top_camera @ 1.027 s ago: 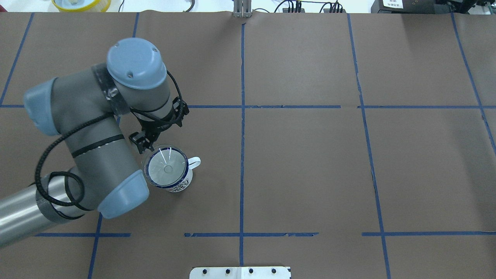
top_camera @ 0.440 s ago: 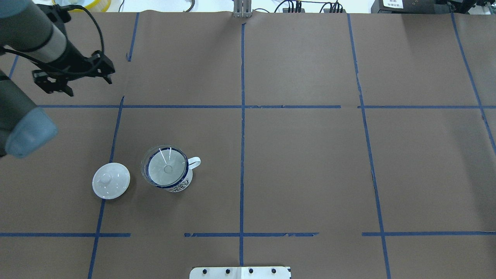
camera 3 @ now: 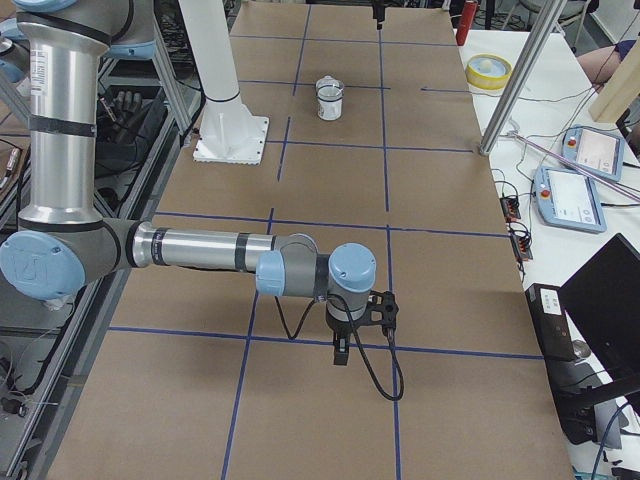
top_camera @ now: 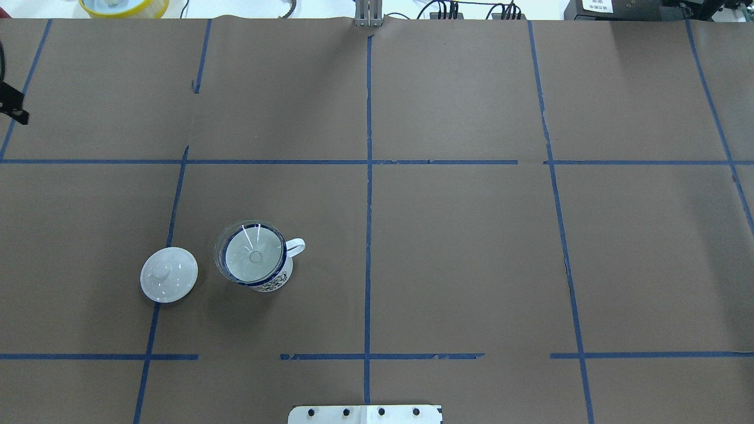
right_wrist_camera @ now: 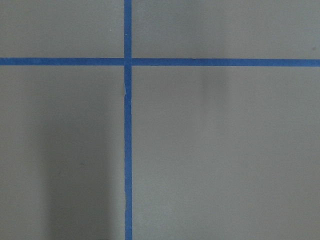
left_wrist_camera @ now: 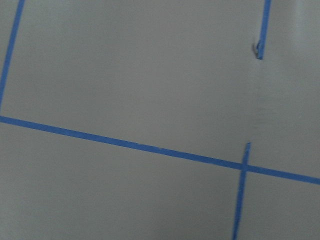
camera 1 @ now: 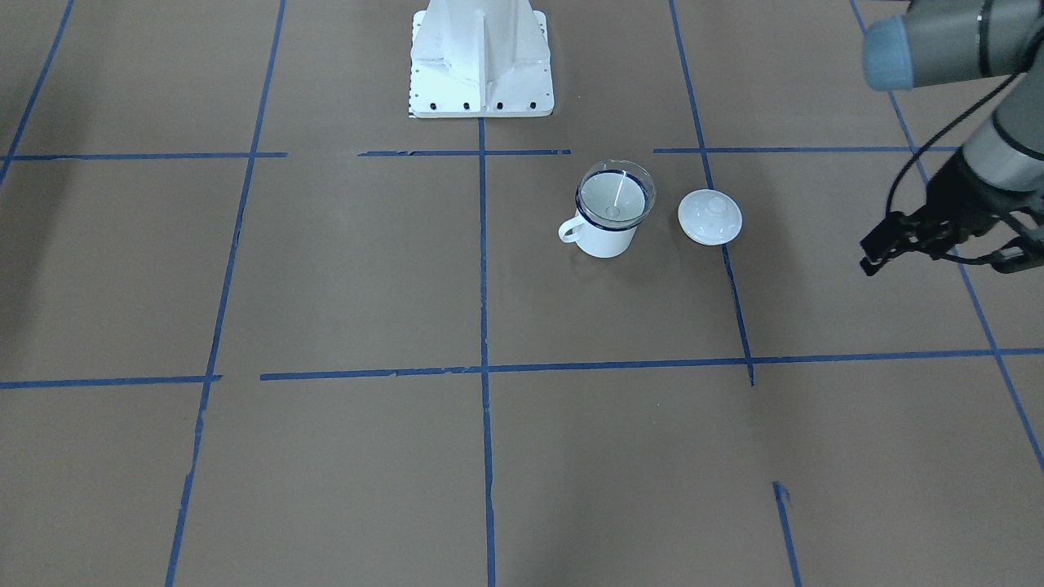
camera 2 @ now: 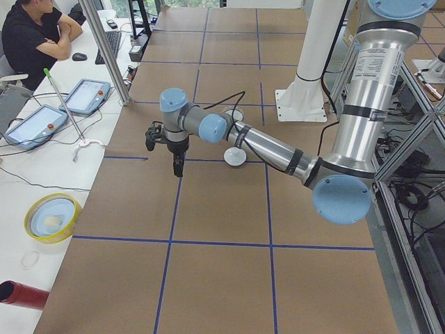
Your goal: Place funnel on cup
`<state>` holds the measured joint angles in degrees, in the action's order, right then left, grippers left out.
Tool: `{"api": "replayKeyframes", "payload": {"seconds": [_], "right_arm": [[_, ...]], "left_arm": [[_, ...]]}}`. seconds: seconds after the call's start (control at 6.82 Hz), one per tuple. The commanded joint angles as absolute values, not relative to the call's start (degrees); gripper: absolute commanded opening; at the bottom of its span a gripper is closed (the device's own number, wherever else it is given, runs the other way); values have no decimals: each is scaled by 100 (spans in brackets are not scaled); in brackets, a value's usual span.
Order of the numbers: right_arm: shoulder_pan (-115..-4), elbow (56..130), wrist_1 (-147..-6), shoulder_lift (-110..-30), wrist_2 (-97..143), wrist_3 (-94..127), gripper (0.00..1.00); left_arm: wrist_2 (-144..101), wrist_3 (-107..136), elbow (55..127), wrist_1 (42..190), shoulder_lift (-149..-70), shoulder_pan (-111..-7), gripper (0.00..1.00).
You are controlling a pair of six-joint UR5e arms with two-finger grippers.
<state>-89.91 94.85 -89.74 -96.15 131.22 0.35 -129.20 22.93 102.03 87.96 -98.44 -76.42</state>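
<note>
The clear funnel point(top_camera: 250, 253) sits in the mouth of the white mug point(top_camera: 275, 281), its rim resting on the mug's dark blue rim. The mug's handle points to the overhead view's right. Both also show in the front-facing view, the funnel point(camera 1: 616, 194) on the cup point(camera 1: 602, 240). My left gripper point(camera 1: 871, 258) hangs well away from them over bare table, near the table's left end point(camera 2: 177, 167); it is open. My right gripper point(camera 3: 340, 352) hovers low over the table's other end, far from the mug; it is open.
A white knobbed lid point(top_camera: 169, 274) lies flat just left of the mug. The white arm mount point(camera 1: 481, 65) stands at the robot's side of the table. A yellow bowl point(camera 2: 50, 217) and tablets lie on the operators' desk beyond the table's far side.
My left arm has drawn away from the mug's rim to the far left and almost left the overhead view, uncovering the lid. The funnel has stayed on the mug.
</note>
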Motion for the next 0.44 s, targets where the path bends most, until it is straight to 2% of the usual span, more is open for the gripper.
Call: {"api": "replayKeyframes", "payload": {"seconds": [0.0, 0.29], "right_arm": [[-8991, 9483, -8974, -9615, 13122, 35, 100], [-8991, 9492, -8974, -9615, 13122, 35, 100]], "left_arm": [[-12946, -150, 9713, 8772, -9406, -8733, 100], [-12990, -298, 9442, 8780, -9212, -8868, 100]]}}
